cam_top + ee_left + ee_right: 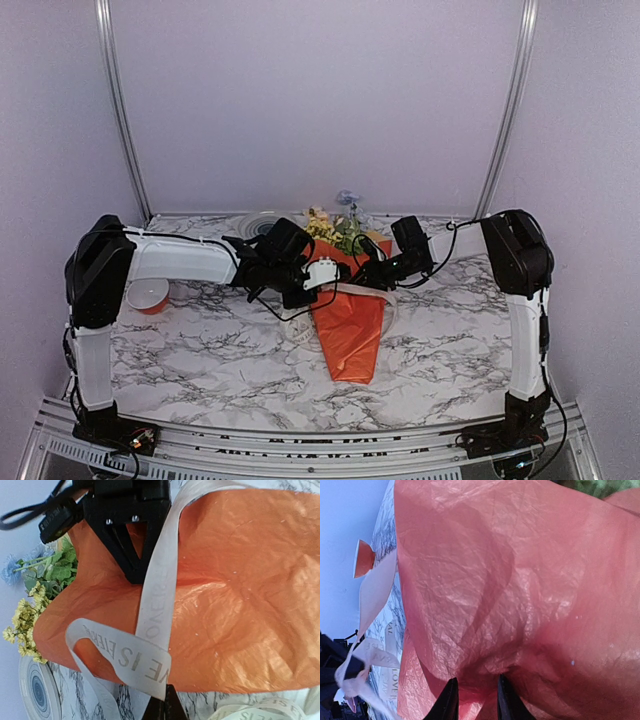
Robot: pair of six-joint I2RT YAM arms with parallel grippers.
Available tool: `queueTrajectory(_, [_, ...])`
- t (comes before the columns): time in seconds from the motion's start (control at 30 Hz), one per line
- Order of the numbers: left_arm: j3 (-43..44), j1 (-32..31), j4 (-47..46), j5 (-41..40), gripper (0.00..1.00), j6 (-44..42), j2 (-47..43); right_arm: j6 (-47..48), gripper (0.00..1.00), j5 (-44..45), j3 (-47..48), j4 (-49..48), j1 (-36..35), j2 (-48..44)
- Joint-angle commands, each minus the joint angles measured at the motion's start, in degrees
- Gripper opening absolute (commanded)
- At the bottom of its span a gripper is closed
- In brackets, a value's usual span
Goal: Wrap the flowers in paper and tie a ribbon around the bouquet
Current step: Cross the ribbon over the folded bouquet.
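The bouquet lies in mid table, an orange paper cone with its point toward me and the flowers sticking out at the far end. The cream ribbon with dark lettering runs across the cone and loops back. My left gripper is shut on the ribbon's end at the cone's edge. My right gripper pinches a gathered fold of the paper between its fingertips. In the top view the left gripper and right gripper meet over the cone's upper part.
An orange-and-white bowl stands at the left of the marble table. A round ringed disc lies at the back near the blossoms. Loose ribbon trails left of the cone. Walls close off three sides.
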State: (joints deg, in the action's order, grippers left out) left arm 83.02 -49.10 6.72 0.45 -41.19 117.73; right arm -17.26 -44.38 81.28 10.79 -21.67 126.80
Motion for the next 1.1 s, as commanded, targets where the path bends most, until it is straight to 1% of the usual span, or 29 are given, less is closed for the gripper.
queueTrajectory(0.0, [-2.98, -3.68, 4.51, 2.83, 0.00, -0.76, -9.69, 0.76, 0.27, 6.67, -1.02, 7.29, -0.13, 4.56])
queueTrajectory(0.07, [-4.11, -5.51, 6.41, 3.41, 0.00, -3.02, -11.85, 0.84, 0.27, 6.76, -0.82, 7.41, -0.17, 4.76])
queueTrajectory(0.23, [-2.82, -9.09, 12.34, 5.89, 0.00, -3.86, -14.19, 1.15, 0.27, 7.04, -0.38, 7.98, -0.13, 5.20])
queueTrajectory(0.37, [-2.07, -9.54, 13.70, 10.76, 0.00, -4.99, -16.36, 1.10, 0.27, 7.03, -0.37, 7.94, -0.18, 5.33])
queueTrajectory(0.43, [-2.01, -9.40, 13.55, 11.53, 0.00, -6.27, -16.54, 1.16, 0.27, 7.03, -0.33, 7.96, -0.14, 5.33])
queueTrajectory(0.5, [-1.50, -8.68, 12.34, 10.32, 0.00, -6.43, -14.82, 1.11, 0.27, 7.03, -0.40, 7.87, -0.18, 5.49])
queueTrajectory(0.57, [0.56, -6.88, 11.32, 8.88, 0.00, -4.70, -11.42, 1.14, 0.27, 7.03, -0.40, 7.85, -0.20, 5.49])
queueTrajectory(0.67, [6.20, -3.48, 10.33, 7.94, 0.00, 0.53, -5.64, 1.23, 0.26, 6.88, -0.59, 7.85, -0.13, 5.39])
queueTrajectory(0.8, [10.47, -0.26, 6.58, 5.73, 0.00, 5.36, 1.07, 1.52, 0.27, 6.73, -0.45, 8.23, -0.16, 5.34])
queueTrajectory(0.93, [12.44, 1.10, 3.48, 1.73, 0.00, 8.05, 5.52, 1.52, 0.27, 6.54, -0.62, 8.20, -0.15, 5.18])
queueTrajectory(1.07, [12.34, 1.82, 1.02, 0.32, 0.00, 10.32, 8.51, 0.98, 0.27, 4.76, -0.68, 7.32, -0.14, 4.80])
